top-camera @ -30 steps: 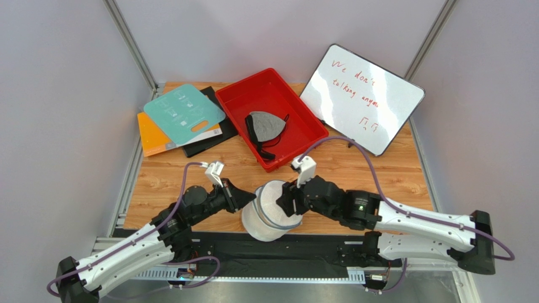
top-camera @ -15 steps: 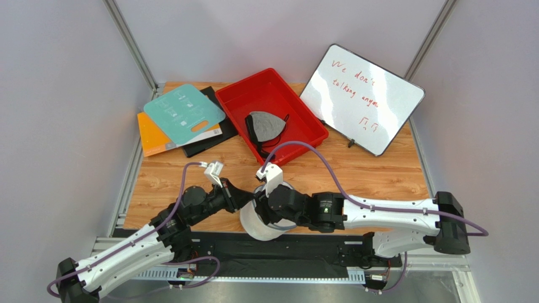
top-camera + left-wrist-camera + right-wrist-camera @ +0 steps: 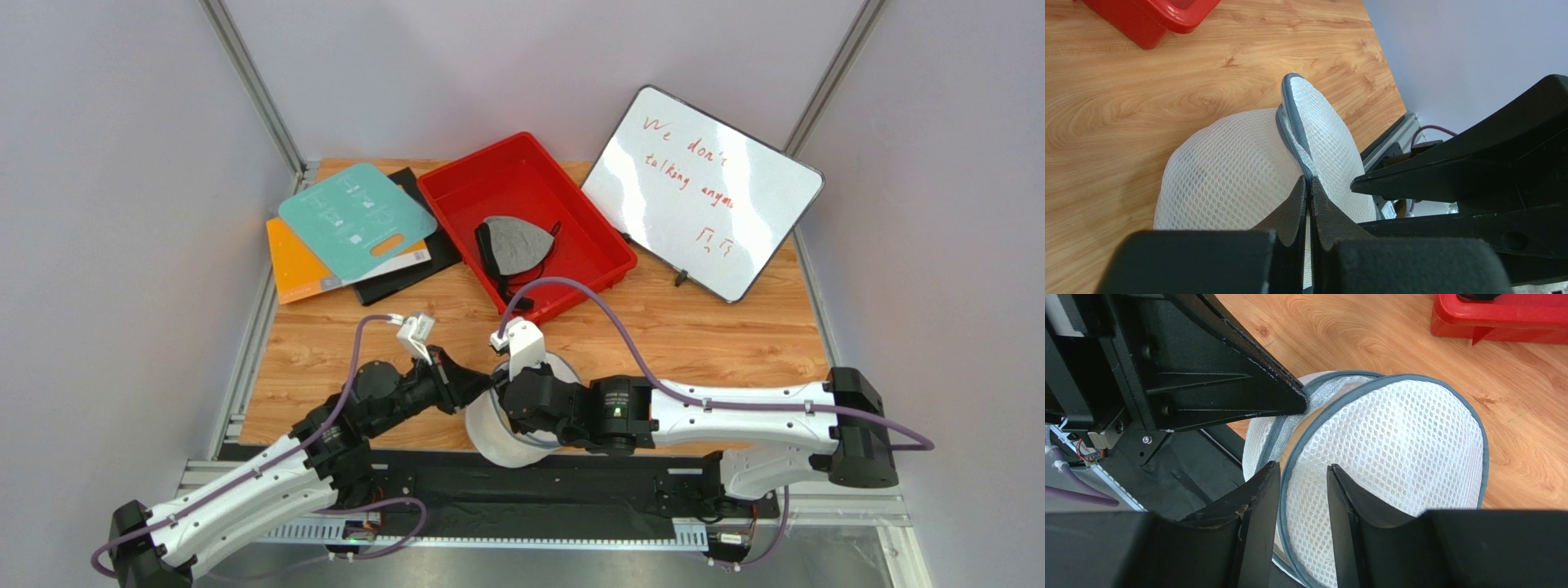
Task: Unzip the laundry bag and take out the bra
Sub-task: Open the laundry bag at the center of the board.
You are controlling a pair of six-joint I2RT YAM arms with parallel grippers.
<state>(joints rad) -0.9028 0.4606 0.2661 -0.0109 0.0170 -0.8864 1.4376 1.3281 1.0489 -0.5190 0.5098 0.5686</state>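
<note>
White laundry bag (image 3: 1389, 447), part unzipped; rim clamped in left tool (image 3: 1308, 184) as anchor; right tool (image 3: 1301, 471) parted astride flap.

Plain pale grey walls (image 3: 528, 61) (metal posts (image 3: 254, 86) at the corners) enclose a wood-grain table (image 3: 761, 343) under even light.

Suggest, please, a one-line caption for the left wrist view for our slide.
Left hand pinching the grey zipper band of the white mesh laundry bag, wooden table beyond.
</note>
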